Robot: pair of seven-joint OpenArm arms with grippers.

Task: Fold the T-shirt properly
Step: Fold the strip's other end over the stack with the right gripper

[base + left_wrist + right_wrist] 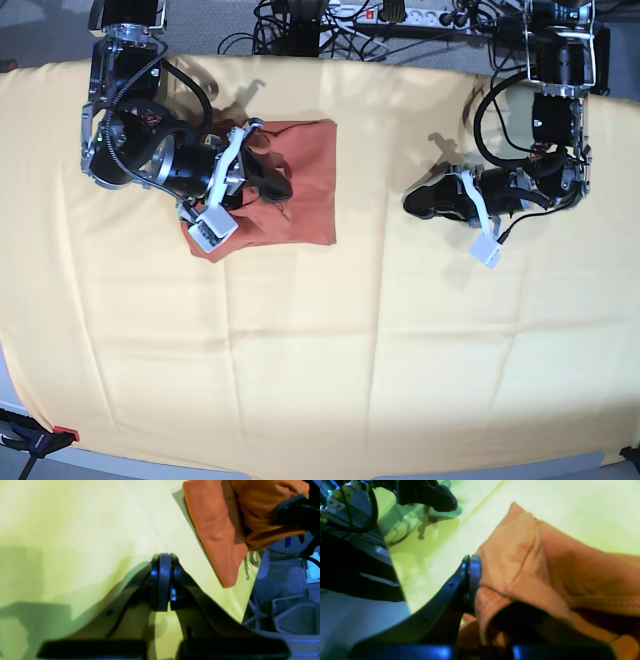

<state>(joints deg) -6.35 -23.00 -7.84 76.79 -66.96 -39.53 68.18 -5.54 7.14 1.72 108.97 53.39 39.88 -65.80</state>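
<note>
The rust-orange T-shirt (300, 190) lies folded into a rough rectangle on the pale-yellow cloth, at the back left in the base view. My right gripper (278, 187) is raised over its left part. In the right wrist view the jaws (473, 580) are closed with the T-shirt fabric (520, 560) pinched between them and draped over one finger. My left gripper (415, 203) is shut and empty over bare yellow cloth, well right of the shirt. In the left wrist view its fingertips (163, 580) meet, and the T-shirt (217, 530) shows at the upper right.
The pale-yellow cloth (320, 340) covers the whole table. Cables and a power strip (400, 15) run along the back edge. A clamp (40, 440) grips the front left corner. The table edge and the robot base (282, 600) show beyond the cloth.
</note>
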